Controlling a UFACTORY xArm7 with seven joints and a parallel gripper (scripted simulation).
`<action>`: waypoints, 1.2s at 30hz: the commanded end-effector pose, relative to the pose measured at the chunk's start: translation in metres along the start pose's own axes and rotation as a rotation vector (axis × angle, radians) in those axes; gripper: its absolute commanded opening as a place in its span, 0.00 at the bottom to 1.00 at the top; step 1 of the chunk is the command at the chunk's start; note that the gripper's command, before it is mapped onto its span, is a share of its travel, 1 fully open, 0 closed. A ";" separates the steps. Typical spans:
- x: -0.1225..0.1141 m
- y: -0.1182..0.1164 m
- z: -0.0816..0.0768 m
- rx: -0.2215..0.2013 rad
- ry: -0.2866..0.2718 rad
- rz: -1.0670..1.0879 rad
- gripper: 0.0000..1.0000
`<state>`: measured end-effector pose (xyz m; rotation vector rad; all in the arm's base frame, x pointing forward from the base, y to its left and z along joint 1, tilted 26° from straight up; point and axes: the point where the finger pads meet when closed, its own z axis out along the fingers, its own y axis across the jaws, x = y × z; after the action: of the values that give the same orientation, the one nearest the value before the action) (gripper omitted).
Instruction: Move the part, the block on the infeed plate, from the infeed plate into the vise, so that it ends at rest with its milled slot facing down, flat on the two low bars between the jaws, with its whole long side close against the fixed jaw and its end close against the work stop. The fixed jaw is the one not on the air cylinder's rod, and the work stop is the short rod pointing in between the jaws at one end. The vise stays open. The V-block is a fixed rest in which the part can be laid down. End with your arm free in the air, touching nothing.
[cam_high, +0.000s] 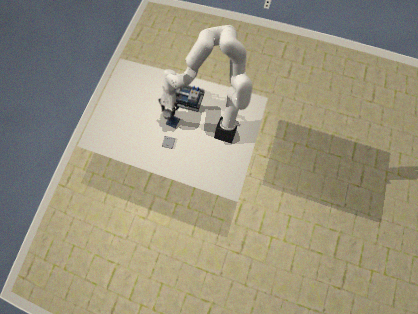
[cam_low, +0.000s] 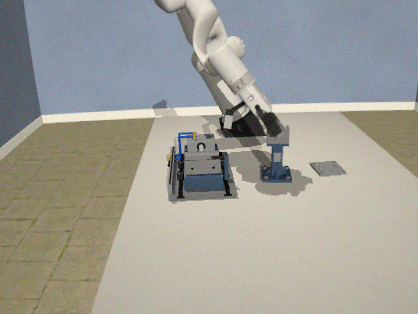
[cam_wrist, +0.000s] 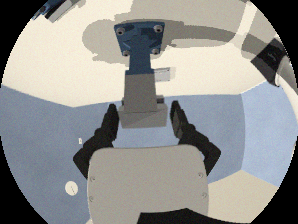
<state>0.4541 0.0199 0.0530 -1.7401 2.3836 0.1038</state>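
From the top you see the claw (cam_high: 169, 111) by the V-block (cam_high: 172, 121), outside the infeed plate (cam_low: 328, 168) looks bare, and the wrist shows open fingers around the hard, likely slippery part (cam_wrist: 143, 106); pinch its long sides.

The white 7-joint arm (cam_high: 220, 42) arches up from its black base (cam_high: 226, 134) near the right edge of the pale mat and slopes down toward the far-left part. Its black 2-finger gripper (cam_wrist: 144, 123) stands wide open, holding nothing, fingers tilted downward.
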 end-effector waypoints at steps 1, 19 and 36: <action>-0.002 -0.001 -0.001 0.002 0.027 -0.002 0.89; -0.003 -0.001 -0.001 0.002 0.120 -0.002 0.89; -0.004 -0.001 -0.001 0.002 0.241 -0.002 0.89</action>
<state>0.4549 0.0219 0.0533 -1.8346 2.5267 -0.0833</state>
